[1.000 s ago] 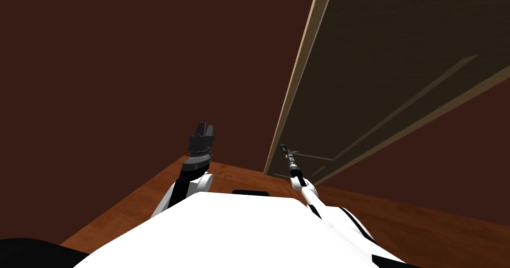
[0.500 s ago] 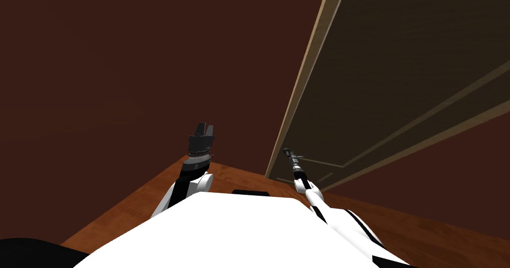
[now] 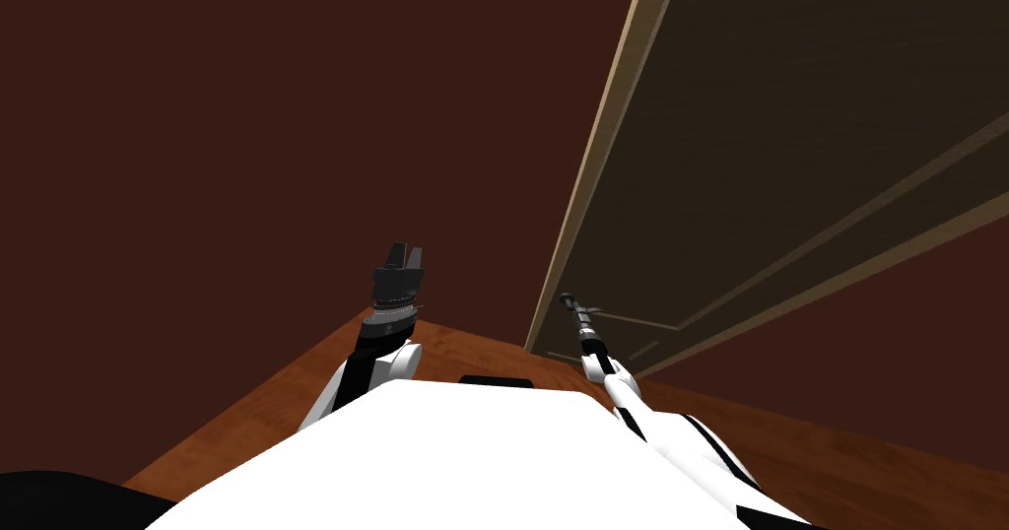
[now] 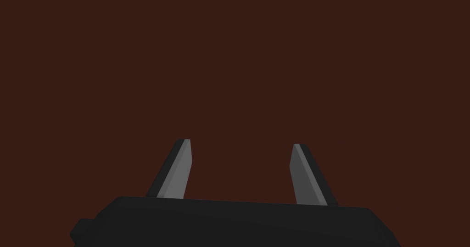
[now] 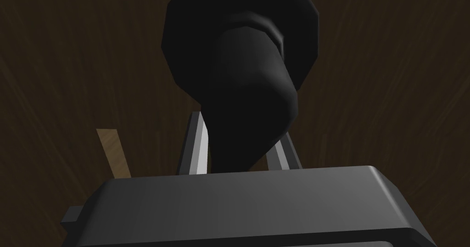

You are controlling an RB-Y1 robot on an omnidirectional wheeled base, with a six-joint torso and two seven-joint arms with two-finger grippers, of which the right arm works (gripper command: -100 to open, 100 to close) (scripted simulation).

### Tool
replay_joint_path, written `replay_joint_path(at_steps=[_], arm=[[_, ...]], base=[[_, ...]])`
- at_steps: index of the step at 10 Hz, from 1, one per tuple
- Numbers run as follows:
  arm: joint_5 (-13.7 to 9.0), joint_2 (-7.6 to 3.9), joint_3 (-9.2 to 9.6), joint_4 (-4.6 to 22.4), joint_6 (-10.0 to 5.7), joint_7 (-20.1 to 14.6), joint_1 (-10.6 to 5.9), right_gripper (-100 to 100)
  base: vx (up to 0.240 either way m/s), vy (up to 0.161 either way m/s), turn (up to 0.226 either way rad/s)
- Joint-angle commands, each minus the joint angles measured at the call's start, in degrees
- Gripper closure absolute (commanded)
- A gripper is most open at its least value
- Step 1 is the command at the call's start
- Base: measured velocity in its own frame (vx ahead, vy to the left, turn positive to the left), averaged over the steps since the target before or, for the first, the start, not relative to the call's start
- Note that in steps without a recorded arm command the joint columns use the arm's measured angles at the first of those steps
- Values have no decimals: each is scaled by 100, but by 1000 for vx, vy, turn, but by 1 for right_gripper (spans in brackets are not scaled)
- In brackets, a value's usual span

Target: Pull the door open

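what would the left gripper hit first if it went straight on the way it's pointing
Probably the dark red-brown wall: the left gripper, fingers open, faces it with nothing between, though how far off is unclear.

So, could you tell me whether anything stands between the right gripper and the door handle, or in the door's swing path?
Nothing visible does. The right gripper is shut on the black handle, fingers pressing its sides. The floor beside the door shows no obstacle; the open left gripper sits aside.
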Motion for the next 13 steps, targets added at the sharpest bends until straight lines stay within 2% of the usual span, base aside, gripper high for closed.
replay_joint_path(at_steps=[1, 9, 10, 11, 13], arm=[[57, -54, 93, -21, -67, -107, 39, 100], [330, -315, 540, -120, -387, -618, 225, 100], [354, -338, 579, -129, -415, -663, 242, 100], [341, -296, 564, -115, -381, -632, 223, 100], [426, -426, 721, -136, -618, -828, 361, 100]], base=[[-107, -31, 85], [-203, -77, 94], [-208, -62, 78], [-90, -18, 20], [-179, -75, 113]])
